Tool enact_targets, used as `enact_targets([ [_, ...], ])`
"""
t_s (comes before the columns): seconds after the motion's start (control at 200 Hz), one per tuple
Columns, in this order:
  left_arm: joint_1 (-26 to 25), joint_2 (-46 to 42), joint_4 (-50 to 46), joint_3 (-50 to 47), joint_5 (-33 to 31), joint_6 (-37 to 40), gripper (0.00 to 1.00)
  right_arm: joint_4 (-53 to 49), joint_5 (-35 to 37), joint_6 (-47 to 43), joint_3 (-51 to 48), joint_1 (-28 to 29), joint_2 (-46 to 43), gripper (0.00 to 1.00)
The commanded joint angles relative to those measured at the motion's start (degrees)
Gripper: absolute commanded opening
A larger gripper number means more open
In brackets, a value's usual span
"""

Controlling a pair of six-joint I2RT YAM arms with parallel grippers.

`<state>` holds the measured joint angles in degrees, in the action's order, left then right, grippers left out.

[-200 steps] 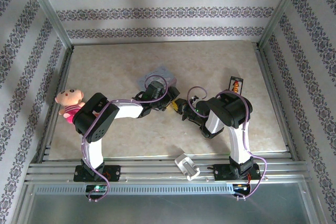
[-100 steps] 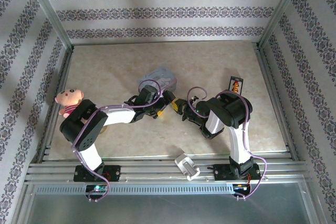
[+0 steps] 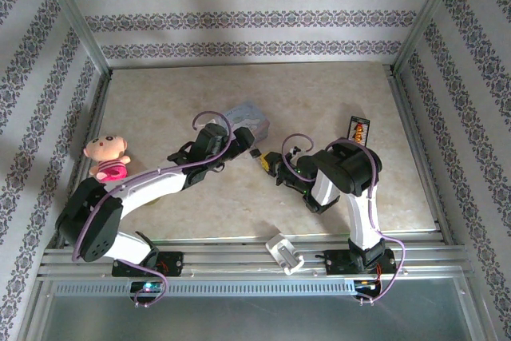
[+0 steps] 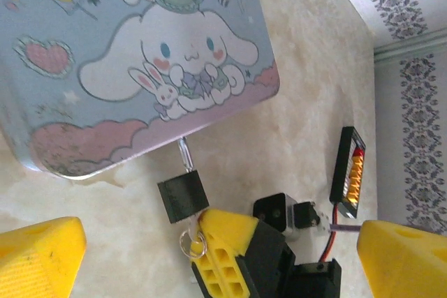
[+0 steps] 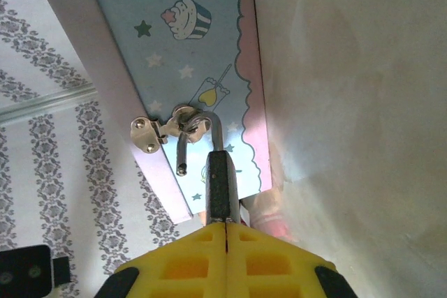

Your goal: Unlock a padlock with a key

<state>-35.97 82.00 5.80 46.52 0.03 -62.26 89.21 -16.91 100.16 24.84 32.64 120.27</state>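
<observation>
Just below the tin's pink edge, bottom middle of the left wrist view, sits the padlock (image 4: pixel 183 198). It's a tiny dark body, with its shackle (image 5: pixel 208 130) hooked through the hasp (image 5: pixel 155 130) on the tin box (image 4: pixel 133 61). In the right wrist view one shackle leg hangs free, so I'd guess it's already popped.

Right gripper (image 5: pixel 227 232) has its jaws closed tight on the key at the padlock's lower end. Left gripper (image 4: pixel 220 242) is spread wide over the tin, holding nothing.

What worries me: any sideways pull and the shackle could catch in the hasp and drag the light tin across the worktop (image 3: pixel 160 101). Or the key could squirt out of that small pinch.

Can't see much of the key itself, just a little ring (image 4: pixel 191 243) by the yellow finger. Keyhole's buried too.
</observation>
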Motion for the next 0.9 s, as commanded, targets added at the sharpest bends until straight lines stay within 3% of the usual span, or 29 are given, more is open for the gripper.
enact_targets([
  [0.0,0.6,-1.3,-2.6,0.0,-4.2,3.1,0.99,-9.8,0.8,-2.1,-2.2,1.5,4.1,0.06],
  [0.385,2.5,-2.2,-2.3,0.1,-5.1,3.7,0.99,-9.8,2.8,-4.1,-4.0,1.6,2.4,0.30],
  [0.785,3.8,-5.0,-5.8,1.2,-11.0,9.4,0.99,-11.7,4.7,-9.1,-8.5,1.3,-4.7,0.34],
  [0.895,4.0,-5.2,-8.3,3.1,-13.2,12.6,0.99,-14.9,5.5,-11.8,-9.7,1.2,-8.6,0.42],
])
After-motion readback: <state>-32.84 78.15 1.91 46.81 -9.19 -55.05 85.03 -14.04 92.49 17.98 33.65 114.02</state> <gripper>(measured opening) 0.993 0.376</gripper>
